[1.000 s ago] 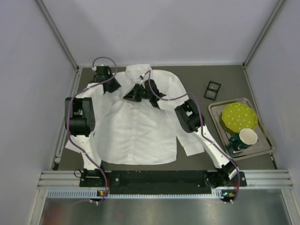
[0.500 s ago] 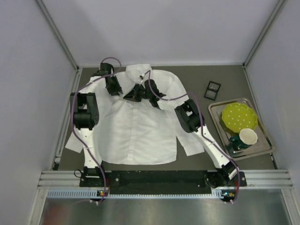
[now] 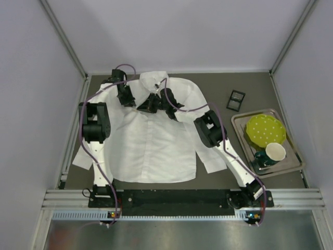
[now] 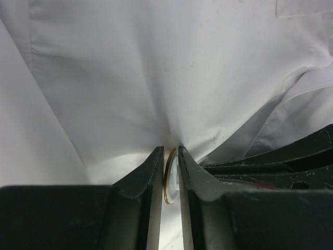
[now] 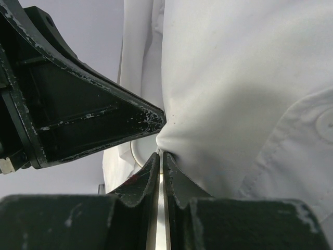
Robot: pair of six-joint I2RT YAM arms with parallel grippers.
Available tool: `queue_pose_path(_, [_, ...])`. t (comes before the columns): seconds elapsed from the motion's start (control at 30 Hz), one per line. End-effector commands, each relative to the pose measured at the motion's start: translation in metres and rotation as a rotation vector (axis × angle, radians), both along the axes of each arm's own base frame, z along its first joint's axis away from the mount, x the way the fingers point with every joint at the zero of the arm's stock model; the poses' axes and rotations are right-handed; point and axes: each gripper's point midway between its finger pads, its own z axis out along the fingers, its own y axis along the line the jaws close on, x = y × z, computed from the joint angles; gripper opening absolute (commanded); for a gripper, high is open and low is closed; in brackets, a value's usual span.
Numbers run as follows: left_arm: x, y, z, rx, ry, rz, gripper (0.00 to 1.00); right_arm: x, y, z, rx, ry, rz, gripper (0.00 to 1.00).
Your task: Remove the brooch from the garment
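The white shirt [image 3: 151, 146] lies flat on the dark table, collar at the back. Both grippers meet on its upper chest just below the collar. In the left wrist view my left gripper [image 4: 168, 151] is part open around the brooch [image 4: 169, 179], a small disc with a gold rim seen edge-on, and the shirt fabric [image 4: 156, 67] is drawn into a pucker at the fingertips. In the right wrist view my right gripper [image 5: 161, 154] is shut on a fold of the shirt [image 5: 234, 78] right beside the brooch [image 5: 141, 150]. In the top view the left gripper [image 3: 134, 102] and right gripper [image 3: 143, 105] hide the brooch.
A small black square box [image 3: 235, 99] lies right of the shirt. A metal tray [image 3: 240, 121] at the right holds a green dotted plate [image 3: 266, 129] and a cup [image 3: 274, 152]. Walls close in the left, back and right sides.
My left arm has shifted slightly, lowering its gripper beside the right gripper below the collar. The right arm has held still.
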Motion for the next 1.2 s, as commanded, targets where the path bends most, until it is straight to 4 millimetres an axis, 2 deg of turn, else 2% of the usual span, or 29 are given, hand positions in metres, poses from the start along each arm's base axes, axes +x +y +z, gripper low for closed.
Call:
queue_pose_path(0.0, [0.005, -0.005, 0.018, -0.017, -0.013, -0.030, 0.22, 0.001, 0.002, -0.010, -0.009, -0.007, 0.009, 0.07])
queue_pose_path(0.07, [0.003, -0.002, 0.021, 0.004, -0.017, -0.021, 0.24, 0.002, 0.001, -0.011, -0.014, -0.007, 0.009, 0.07])
queue_pose_path(0.17, [-0.001, -0.002, 0.021, 0.000, -0.022, -0.032, 0.34, 0.003, 0.000, -0.010, -0.015, -0.010, 0.003, 0.07])
queue_pose_path(0.27, [-0.005, -0.002, 0.018, 0.003, -0.008, -0.032, 0.36, 0.001, 0.001, -0.010, -0.013, -0.010, 0.009, 0.07])
queue_pose_path(0.33, [-0.006, -0.003, 0.014, -0.006, -0.001, -0.033, 0.35, 0.002, 0.000, -0.010, -0.013, -0.012, 0.008, 0.07])
queue_pose_path(0.4, [-0.006, -0.006, 0.012, -0.021, 0.002, -0.036, 0.29, 0.002, 0.001, -0.009, -0.011, -0.013, 0.008, 0.07])
queue_pose_path(0.57, [-0.008, -0.004, 0.019, -0.011, -0.011, -0.024, 0.22, 0.002, 0.001, -0.010, -0.013, -0.009, 0.006, 0.07])
queue_pose_path(0.83, [-0.008, -0.001, 0.033, -0.002, -0.042, -0.024, 0.22, 0.002, 0.002, -0.010, -0.011, -0.009, 0.008, 0.07])
queue_pose_path(1.0, [-0.009, 0.004, 0.040, 0.001, -0.065, -0.007, 0.37, 0.002, 0.001, -0.009, -0.010, -0.011, 0.009, 0.07])
queue_pose_path(1.17, [-0.009, 0.006, 0.042, 0.008, -0.068, -0.005, 0.32, 0.002, 0.002, -0.010, -0.011, -0.012, 0.011, 0.07])
